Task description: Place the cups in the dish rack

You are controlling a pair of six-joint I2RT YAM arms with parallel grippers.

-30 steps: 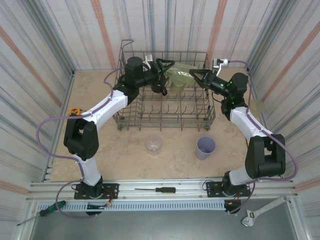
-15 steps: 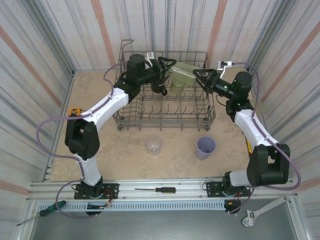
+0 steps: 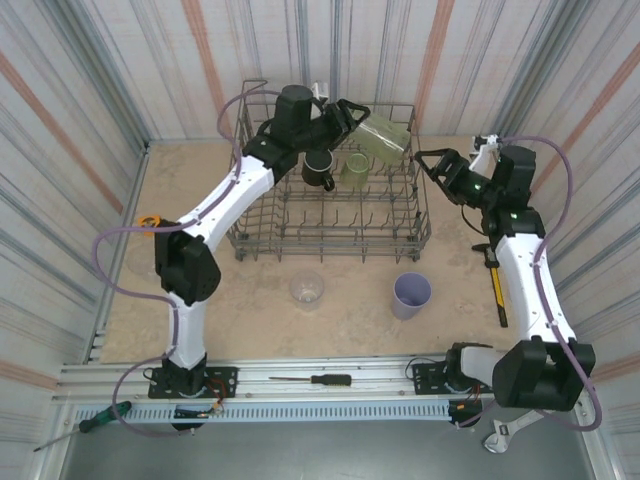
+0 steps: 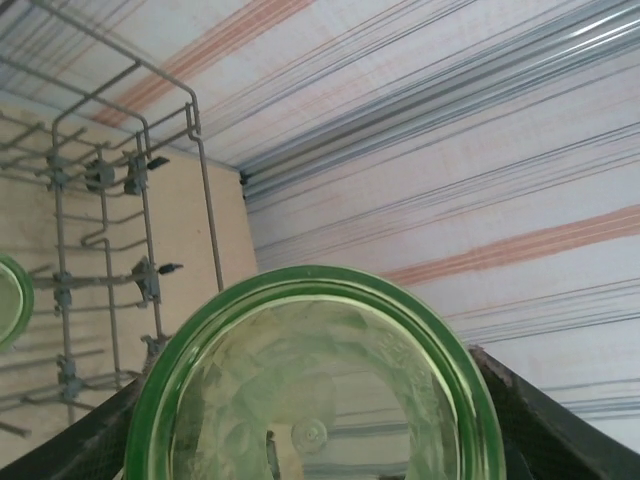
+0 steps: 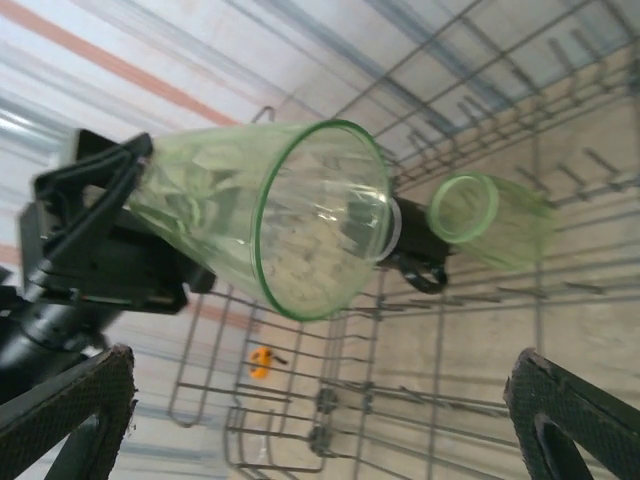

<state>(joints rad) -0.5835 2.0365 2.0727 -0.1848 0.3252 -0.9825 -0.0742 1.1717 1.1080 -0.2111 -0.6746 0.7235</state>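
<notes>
Tumbler (image 3: 385, 138) in left gripper (image 3: 352, 116) above dish rack (image 3: 330, 238); right gripper (image 3: 432, 164) gapes.

Your left gripper (image 4: 312, 440) clasps an olive-green tumbler (image 4: 310, 400), base toward you. Left of the tumbler stand the dish rack (image 4: 205, 200) wires and a second green cup (image 4: 10, 300); behind it, a striped wall (image 4: 450, 150).
</notes>
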